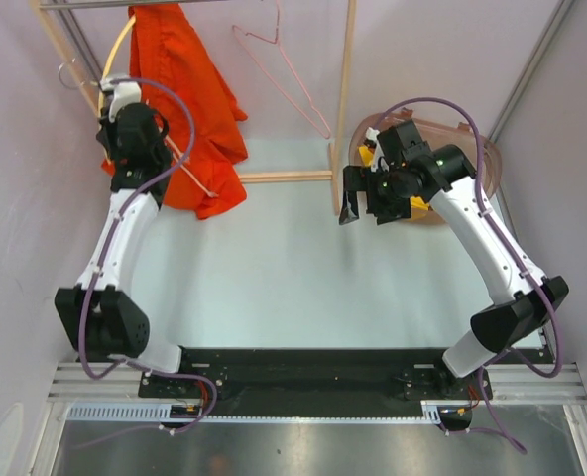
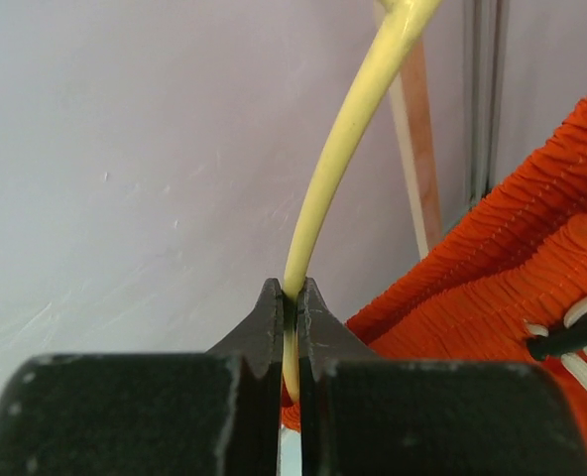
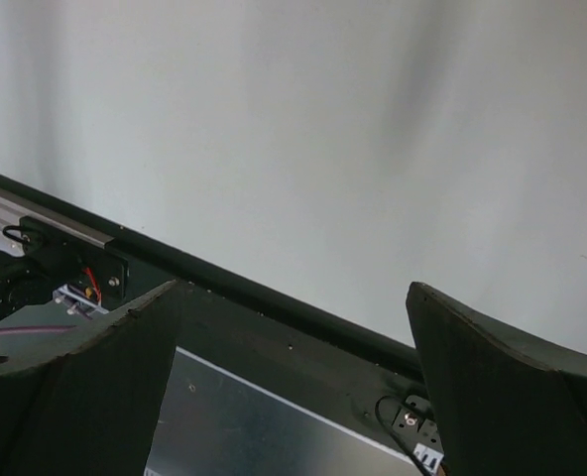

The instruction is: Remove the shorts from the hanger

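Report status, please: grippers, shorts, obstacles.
Left gripper shut on yellow hanger. Right gripper open, empty, by basket. Orange shorts not yet off hanger. Rack post between arms.

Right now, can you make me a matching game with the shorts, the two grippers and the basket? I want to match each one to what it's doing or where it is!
Things:
1. orange shorts
2. left gripper
3. right gripper
4. basket

States or places:
a. open, holding nothing
b. far right, something yellow inside
c. shut on the yellow hanger
d. hanging up, far left

Pairs: 1-d, 2-c, 3-a, 4-b
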Controlling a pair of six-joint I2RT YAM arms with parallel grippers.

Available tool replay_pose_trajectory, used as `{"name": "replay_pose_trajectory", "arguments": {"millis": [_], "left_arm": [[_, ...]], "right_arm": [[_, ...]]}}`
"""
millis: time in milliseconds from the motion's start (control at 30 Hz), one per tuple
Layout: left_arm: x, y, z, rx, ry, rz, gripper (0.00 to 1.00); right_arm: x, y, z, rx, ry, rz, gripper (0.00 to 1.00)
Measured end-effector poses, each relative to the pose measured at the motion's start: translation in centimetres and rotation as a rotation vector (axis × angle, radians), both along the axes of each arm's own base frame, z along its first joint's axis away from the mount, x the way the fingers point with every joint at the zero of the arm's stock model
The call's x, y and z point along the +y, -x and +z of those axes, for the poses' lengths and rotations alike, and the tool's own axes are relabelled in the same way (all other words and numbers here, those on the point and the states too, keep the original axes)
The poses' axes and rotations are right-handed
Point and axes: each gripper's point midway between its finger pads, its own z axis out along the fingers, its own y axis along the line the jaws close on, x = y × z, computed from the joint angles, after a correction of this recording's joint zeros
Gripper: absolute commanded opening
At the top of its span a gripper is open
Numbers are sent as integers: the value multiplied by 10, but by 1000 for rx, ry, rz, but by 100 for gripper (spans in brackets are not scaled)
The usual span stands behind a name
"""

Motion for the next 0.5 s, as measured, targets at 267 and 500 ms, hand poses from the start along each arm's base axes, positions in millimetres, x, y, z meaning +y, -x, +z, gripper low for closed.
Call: {"name": "replay_pose_trajectory", "arguments": {"millis": [267,500], "left_arm": [[-6,74,-35,49,72,-60,0],[-20,144,-16,-50,178,-148,0]], "right_arm": [[17,31,-10,26,-51,58,100],[43,62,-29,68,-103,136,100]]}}
